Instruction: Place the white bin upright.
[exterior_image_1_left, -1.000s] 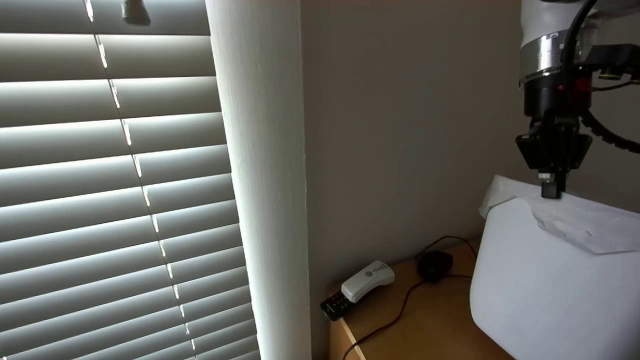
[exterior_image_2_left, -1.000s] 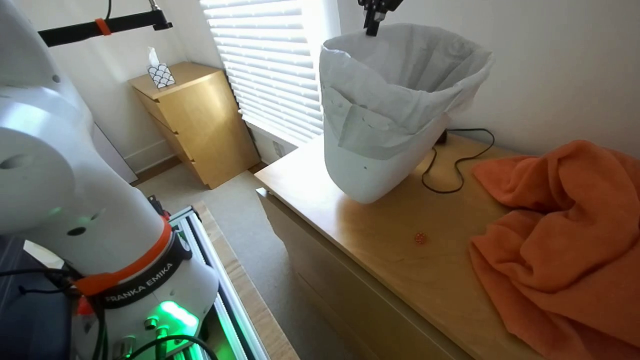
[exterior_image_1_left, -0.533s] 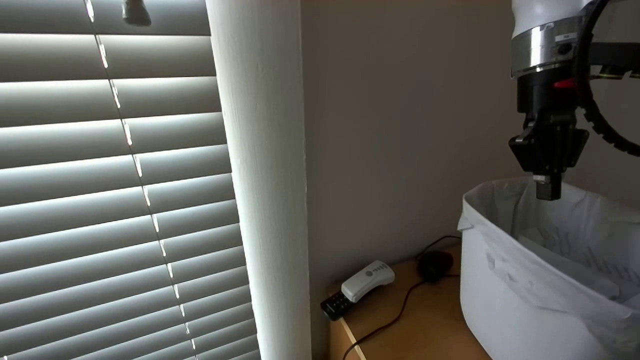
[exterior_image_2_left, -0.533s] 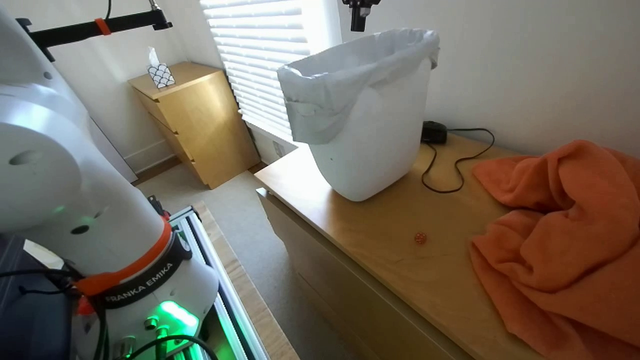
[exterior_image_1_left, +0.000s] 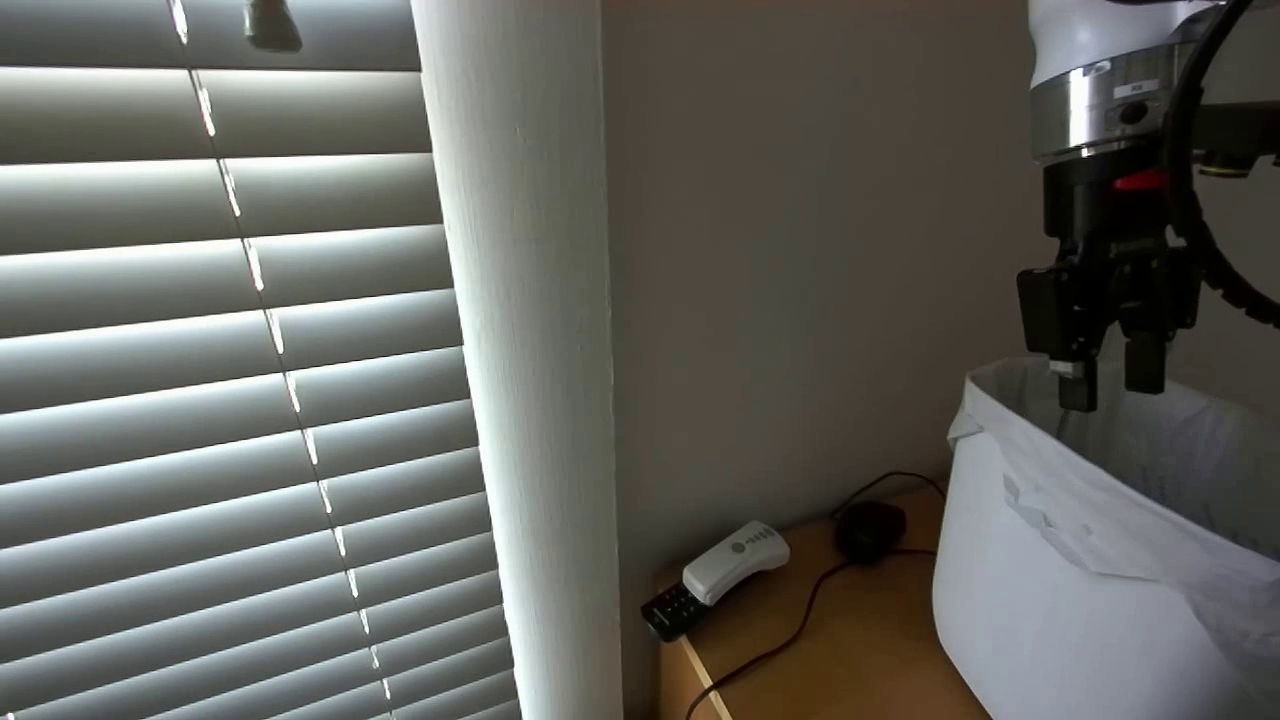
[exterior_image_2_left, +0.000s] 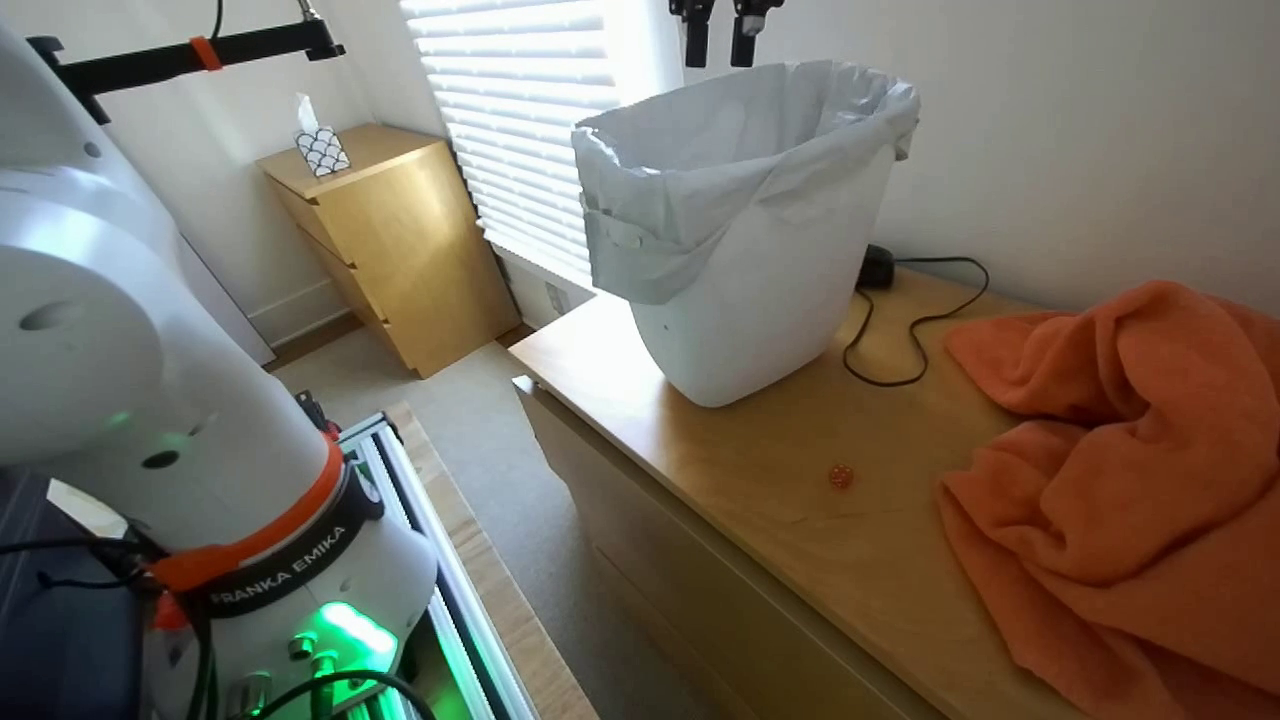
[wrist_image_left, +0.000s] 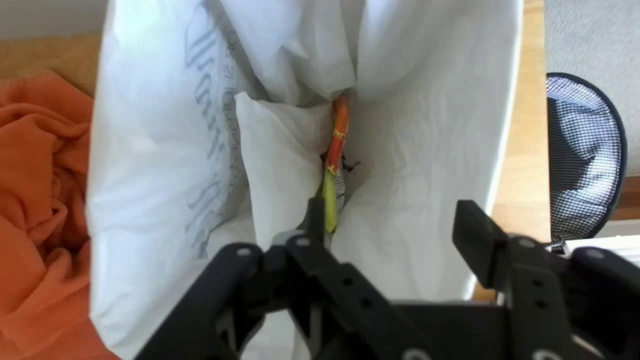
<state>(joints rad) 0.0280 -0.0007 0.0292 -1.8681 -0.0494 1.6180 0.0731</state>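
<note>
The white bin (exterior_image_2_left: 760, 290) stands on its base on the wooden dresser, mouth up, in both exterior views; whether it sits fully level I cannot tell. Its crinkled liner (exterior_image_2_left: 690, 215) is folded over the rim. My gripper (exterior_image_1_left: 1112, 385) is over the bin's mouth with its fingers spread and nothing between them. In an exterior view the gripper (exterior_image_2_left: 719, 55) appears just above the far rim, apart from it. From the wrist view, the open gripper (wrist_image_left: 392, 215) looks down into the lined bin, where an orange and yellow wrapper (wrist_image_left: 337, 145) lies at the bottom.
An orange cloth (exterior_image_2_left: 1130, 490) covers the dresser's near right part. Close behind the bin are a black device (exterior_image_2_left: 877, 268) with a cable and the wall. A white handset (exterior_image_1_left: 735, 562) and a black remote (exterior_image_1_left: 675, 610) rest at a dresser corner. The dresser (exterior_image_2_left: 800, 560) edge runs near the bin.
The shut gripper was at the bin's rim; its fingers have since parted, clear of the rim. The bin rocked over, bringing its mouth into view, then tipped slightly back.
</note>
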